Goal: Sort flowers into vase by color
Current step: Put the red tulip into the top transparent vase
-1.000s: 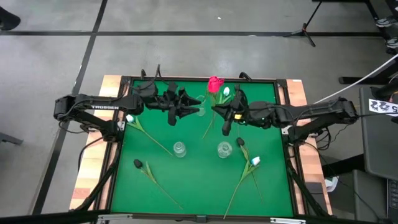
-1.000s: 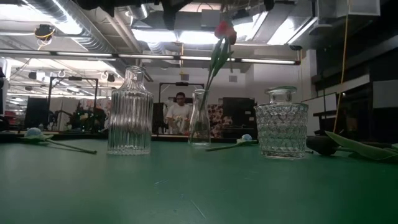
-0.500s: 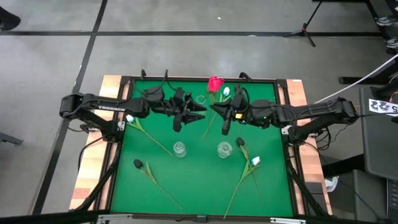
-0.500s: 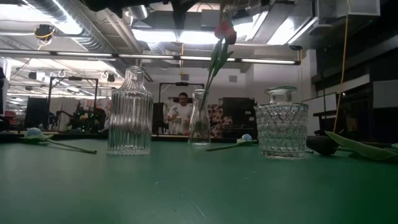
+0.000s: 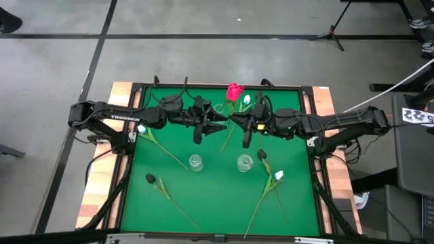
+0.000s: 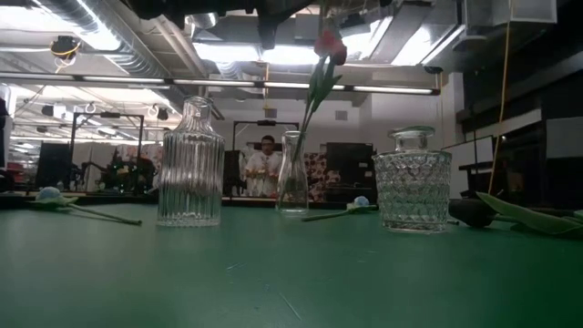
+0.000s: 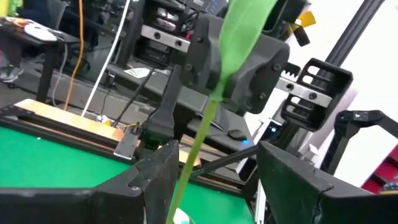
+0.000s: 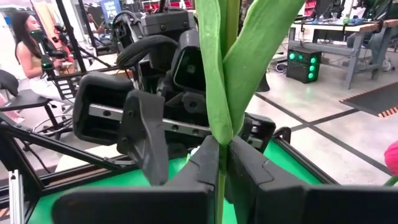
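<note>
A red-pink tulip point(image 5: 234, 91) hangs above the table's far middle, with my right gripper point(image 8: 222, 168) shut on its stem. From the left, my left gripper point(image 7: 214, 180) stands open, one finger on either side of that stem point(image 7: 194, 149). A narrow glass vase point(image 6: 291, 173) stands below, at the far middle. A ribbed bottle point(image 5: 195, 163) and a diamond-cut jar point(image 5: 245, 163) stand nearer. White tulips point(image 5: 142, 129) point(image 5: 278, 175) point(image 5: 246, 100) and near-black tulips point(image 5: 150, 179) point(image 5: 262, 155) lie flat on the green mat. My right gripper pinches the tulip's stem between its two fingers, just below where the leaves branch off point(image 8: 219, 144). The fingers come level from the table's right and lie across the stem. The tulip is lifted clear and tilted, with its head point(image 6: 328, 44) up. My left gripper's finger point(image 7: 163, 177) is close beside the stem; I cannot tell whether it touches.
The green mat point(image 5: 217, 196) has a raised dark frame and wooden side rails. Loose stems lie across its left and right near parts. People and equipment show in the room beyond the far edge.
My left gripper has moved toward the table's right, up to the held tulip's stem, and stayed open. The tulip and my right gripper have kept their place.
</note>
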{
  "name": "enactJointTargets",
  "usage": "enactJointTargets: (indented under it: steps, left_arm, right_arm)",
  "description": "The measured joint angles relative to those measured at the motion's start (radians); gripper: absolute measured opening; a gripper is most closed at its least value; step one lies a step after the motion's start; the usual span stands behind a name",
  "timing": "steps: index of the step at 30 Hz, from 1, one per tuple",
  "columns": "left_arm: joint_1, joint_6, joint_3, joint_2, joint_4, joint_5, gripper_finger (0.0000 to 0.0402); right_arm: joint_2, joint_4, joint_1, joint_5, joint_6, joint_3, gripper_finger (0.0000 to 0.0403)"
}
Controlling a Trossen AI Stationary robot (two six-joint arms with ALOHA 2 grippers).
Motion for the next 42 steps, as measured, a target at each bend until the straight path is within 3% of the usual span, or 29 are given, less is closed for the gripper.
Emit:
enactJointTargets:
  steps: [18, 37, 42]
  left_arm:
    - [0.000, 0.009, 0.000, 0.000, 0.000, -0.017, 0.0165]
    - [0.000, 0.032, 0.000, 0.000, 0.000, -0.016, 0.0015]
    - [0.000, 0.035, 0.000, -0.001, -0.001, -0.016, 0.0006]
  right_arm:
    - [0.021, 0.039, 0.000, -0.035, -0.008, 0.000, 0.0021]
    - [0.021, 0.040, 0.000, -0.051, -0.008, 0.000, 0.0021]
    - [0.021, 0.030, 0.000, -0.051, -0.008, 0.000, 0.0021]
